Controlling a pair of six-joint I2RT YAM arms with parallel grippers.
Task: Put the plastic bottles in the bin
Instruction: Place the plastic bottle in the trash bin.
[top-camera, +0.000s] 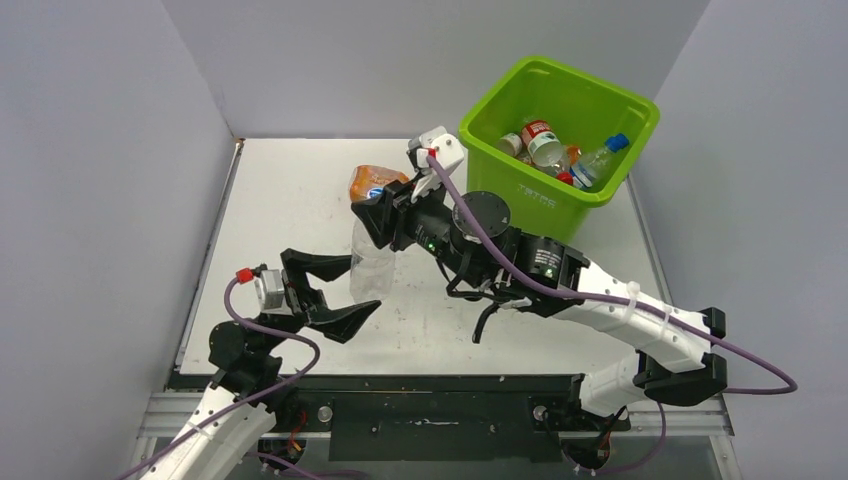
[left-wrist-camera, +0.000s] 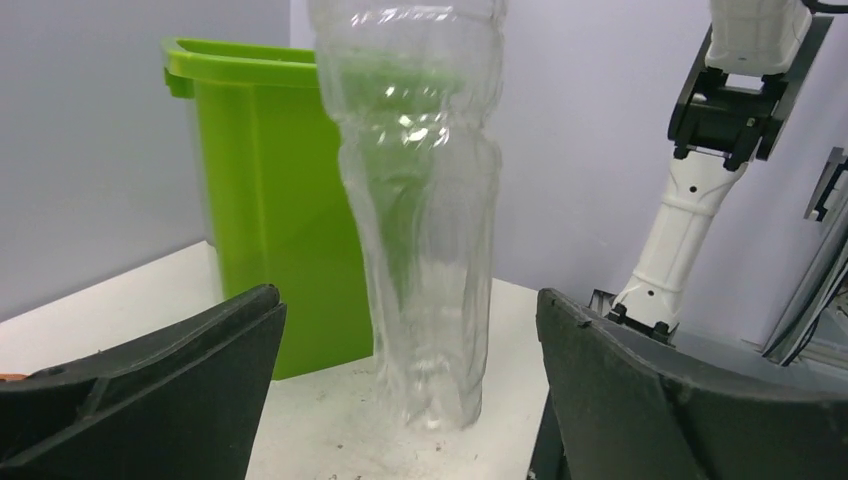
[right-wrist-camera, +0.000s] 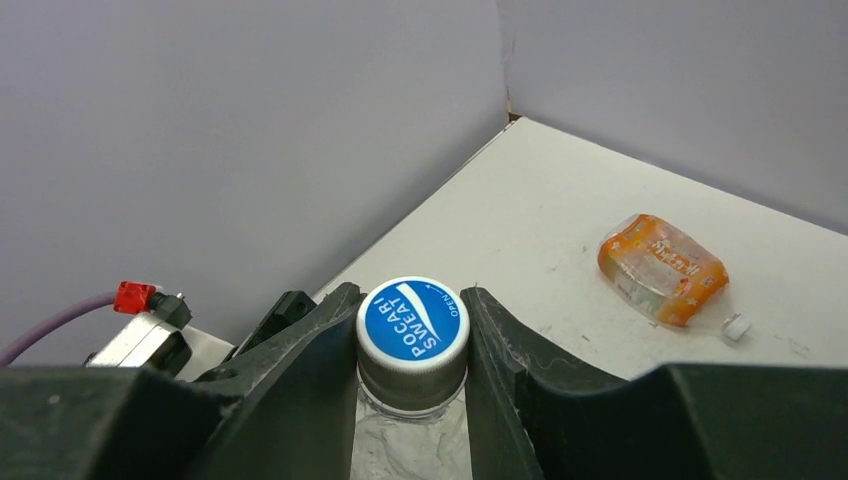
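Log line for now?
right fingers: shut on cap of clear bottle | left fingers: open beside it | orange bottle: on table | bin: partly filled

left gripper (top-camera: 364, 284): jaws wide, held high | right gripper (right-wrist-camera: 412, 330): clamped, arm stretched leftward

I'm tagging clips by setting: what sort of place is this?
Likely a robotics lab test cell: a white tabletop boxed in by plain grey partition walls, two black-and-white robot arms bolted at its near edge, and a lime-green plastic bin holding crushed clear plastic bottles.
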